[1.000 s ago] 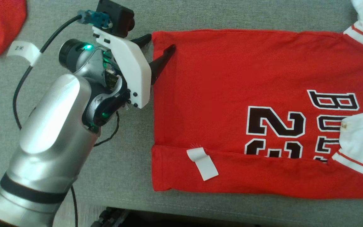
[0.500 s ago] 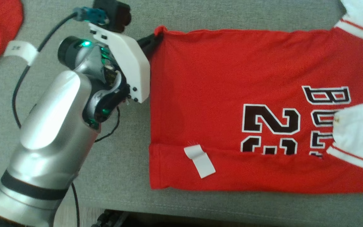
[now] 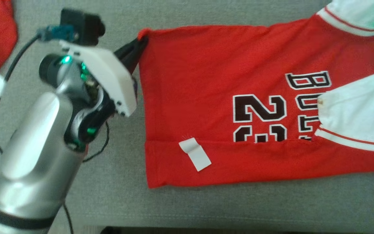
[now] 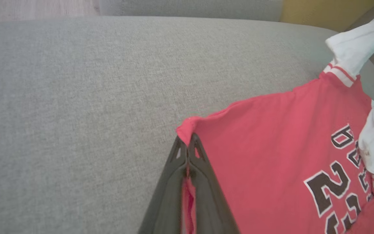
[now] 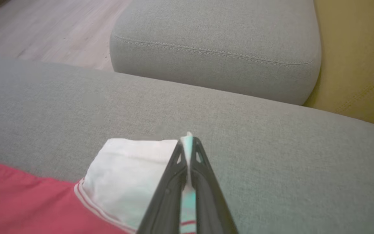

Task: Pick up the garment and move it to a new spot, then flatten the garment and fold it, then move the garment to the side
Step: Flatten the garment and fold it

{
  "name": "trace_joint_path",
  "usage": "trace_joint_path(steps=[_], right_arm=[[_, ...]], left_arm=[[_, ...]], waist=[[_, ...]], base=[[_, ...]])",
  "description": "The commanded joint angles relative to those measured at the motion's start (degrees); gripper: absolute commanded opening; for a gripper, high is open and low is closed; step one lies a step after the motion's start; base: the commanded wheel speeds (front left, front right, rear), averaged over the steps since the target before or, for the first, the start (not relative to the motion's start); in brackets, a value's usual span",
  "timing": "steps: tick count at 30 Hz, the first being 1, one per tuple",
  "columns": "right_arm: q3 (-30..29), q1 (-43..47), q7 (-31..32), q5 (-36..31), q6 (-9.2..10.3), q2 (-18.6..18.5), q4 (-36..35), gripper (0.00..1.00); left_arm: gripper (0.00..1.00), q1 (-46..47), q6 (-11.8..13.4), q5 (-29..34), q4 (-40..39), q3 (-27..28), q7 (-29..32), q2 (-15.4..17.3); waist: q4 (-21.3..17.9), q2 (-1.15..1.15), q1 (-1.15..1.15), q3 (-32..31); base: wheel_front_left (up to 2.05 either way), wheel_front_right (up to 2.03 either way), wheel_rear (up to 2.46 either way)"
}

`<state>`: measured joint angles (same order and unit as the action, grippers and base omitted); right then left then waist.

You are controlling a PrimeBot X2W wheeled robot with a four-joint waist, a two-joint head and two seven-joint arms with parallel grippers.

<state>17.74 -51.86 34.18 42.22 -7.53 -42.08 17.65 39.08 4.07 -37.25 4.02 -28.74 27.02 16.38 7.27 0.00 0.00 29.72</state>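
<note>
Two grips on your list: left gripper (image 4: 187,144) clamped on the red hem corner of the garment (image 3: 206,71), right gripper (image 5: 188,144) clamped on its white sleeve (image 5: 125,175), long axis lying between them across the grey cushion (image 3: 115,195)

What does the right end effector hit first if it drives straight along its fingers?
The right end effector, shut on the white sleeve, would likely meet the grey seat cushion just past its tips; depth is unclear. If it skims over, the rear cushion is next.
</note>
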Motion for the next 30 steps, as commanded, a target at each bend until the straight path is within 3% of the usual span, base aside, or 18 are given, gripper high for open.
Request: trace_joint_path(steps=[1, 11, 16, 22, 23, 24, 25, 27, 30], right_arm=[[-0.2, 3.0, -0.8, 1.3, 0.04, -2.6, -3.4, 0.00], [-3.8, 20.8, -3.2, 7.3, 0.04, -7.8, -15.7, 0.00], [-6.7, 31.0, -3.5, 8.5, 0.04, -8.1, -20.1, 0.00], [-8.3, 40.3, -1.7, 7.7, 0.04, -5.6, -22.9, 0.00], [-8.4, 41.8, -0.5, 6.3, 0.04, -4.4, -22.1, 0.22], [-8.1, 42.4, 0.5, 5.9, 0.04, -3.9, -22.0, 0.85], [-7.7, 43.0, 1.7, 5.9, 0.04, -3.6, -21.9, 1.00], [-7.8, 44.0, 3.8, 5.8, 0.04, -3.6, -21.8, 1.00], [-9.7, 44.8, 5.2, 5.5, 0.04, -3.9, -21.8, 1.00]], left_arm=[[0.00, -0.9, 0.6, -0.5, -3.1, 3.1, -0.7, 3.0], [0.00, -14.0, 4.1, -2.1, -13.9, 5.9, -2.1, 7.2], [0.00, -21.6, 6.2, -2.8, -19.8, 6.7, -2.7, 8.7], [0.00, -29.2, 7.7, -3.4, -22.8, 6.3, -2.8, 10.0], [0.35, -30.0, 7.9, -3.1, -22.3, 6.1, -3.3, 9.9], [0.71, -30.2, 7.9, -3.1, -21.8, 6.1, -3.7, 9.7], [0.94, -30.3, 7.8, -3.0, -21.4, 5.9, -4.0, 9.6], [1.00, -30.3, 7.5, -3.2, -20.2, 6.1, -5.1, 9.1], [1.00, -30.7, 7.0, -2.2, -18.6, 5.9, -7.2, 9.1]], waist=[[-1.1, 0.00, 0.00, -1.1], [-4.6, 0.00, 0.00, -6.1], [-5.8, 0.00, 0.00, -8.0], [-6.6, 0.00, 0.00, -8.1], [-6.6, 0.00, 0.00, -8.1], [-6.5, 0.00, 0.00, -8.2], [-6.4, 0.00, 0.00, -8.3], [-6.1, 0.00, 0.00, -8.6], [-6.1, 0.00, 0.00, -9.6]], base=[[0.00, 0.00, 0.00], [0.00, 0.00, 0.00], [0.00, 0.00, 0.00], [0.00, 0.00, 0.00], [0.00, 0.00, 0.00], [0.00, 0.00, 0.00], [0.00, 0.00, 0.00], [0.00, 0.00, 0.00], [0.00, 0.00, 0.00]])
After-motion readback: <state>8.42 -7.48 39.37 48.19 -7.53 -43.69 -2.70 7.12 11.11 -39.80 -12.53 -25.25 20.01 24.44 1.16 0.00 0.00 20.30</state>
